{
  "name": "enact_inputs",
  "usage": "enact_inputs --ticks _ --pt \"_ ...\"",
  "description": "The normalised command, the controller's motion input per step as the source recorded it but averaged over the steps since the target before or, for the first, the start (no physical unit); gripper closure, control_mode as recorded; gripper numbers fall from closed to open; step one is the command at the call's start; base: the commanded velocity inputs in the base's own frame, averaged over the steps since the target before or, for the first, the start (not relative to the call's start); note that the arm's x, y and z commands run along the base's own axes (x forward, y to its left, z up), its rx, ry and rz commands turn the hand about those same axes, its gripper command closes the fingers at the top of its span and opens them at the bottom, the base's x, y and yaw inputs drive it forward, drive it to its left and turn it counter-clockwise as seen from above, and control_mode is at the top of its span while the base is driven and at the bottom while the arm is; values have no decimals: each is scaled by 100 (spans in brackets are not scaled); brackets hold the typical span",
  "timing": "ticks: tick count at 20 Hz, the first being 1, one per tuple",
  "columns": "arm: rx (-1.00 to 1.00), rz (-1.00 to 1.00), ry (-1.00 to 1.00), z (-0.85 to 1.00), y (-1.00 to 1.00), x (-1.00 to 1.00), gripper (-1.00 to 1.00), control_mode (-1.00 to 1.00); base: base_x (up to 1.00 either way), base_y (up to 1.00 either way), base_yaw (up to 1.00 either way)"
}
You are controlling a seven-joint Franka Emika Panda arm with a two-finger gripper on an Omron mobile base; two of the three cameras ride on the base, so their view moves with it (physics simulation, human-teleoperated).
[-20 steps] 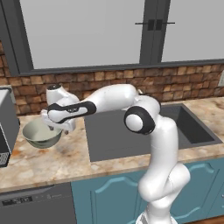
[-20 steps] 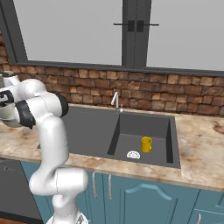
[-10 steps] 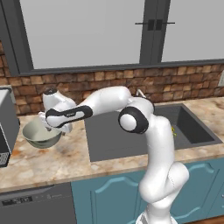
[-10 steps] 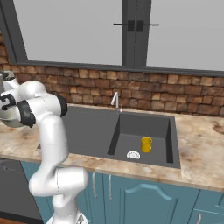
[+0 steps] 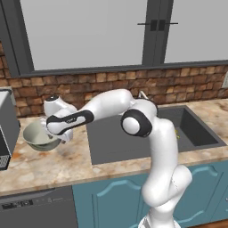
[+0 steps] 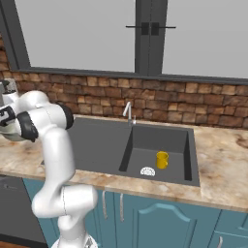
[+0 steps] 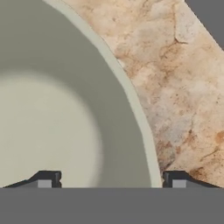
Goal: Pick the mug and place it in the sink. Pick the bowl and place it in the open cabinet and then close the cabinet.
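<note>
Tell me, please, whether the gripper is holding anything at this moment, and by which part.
Nothing is held yet. The gripper stands open astride the bowl rim, one fingertip inside, the other over the counter.

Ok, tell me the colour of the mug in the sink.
Yellow. The mug shows best in the right base view, standing in the sink.

Red brick wall (image 6: 97, 94) under grey-framed windows (image 6: 77, 34), beige marbled counter (image 5: 58, 162), teal cupboards (image 6: 160, 223).

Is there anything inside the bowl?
Empty: the hand view shows the bowl's smooth cream inside with nothing in it, sitting on the counter.
</note>
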Motion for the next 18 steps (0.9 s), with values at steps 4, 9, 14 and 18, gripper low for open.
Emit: enact_inputs --ticks 4,9,14,18 --pt "0 0 0 -2 0 -2 100 -100 0 0 0" --pt "0 0 0 0 4 0 100 -100 0 0 0" --pt "-8 -5 -2 70 -8 -6 100 -100 0 0 0" --pt "1 -24 -6 99 -61 -34 100 -100 0 0 0"
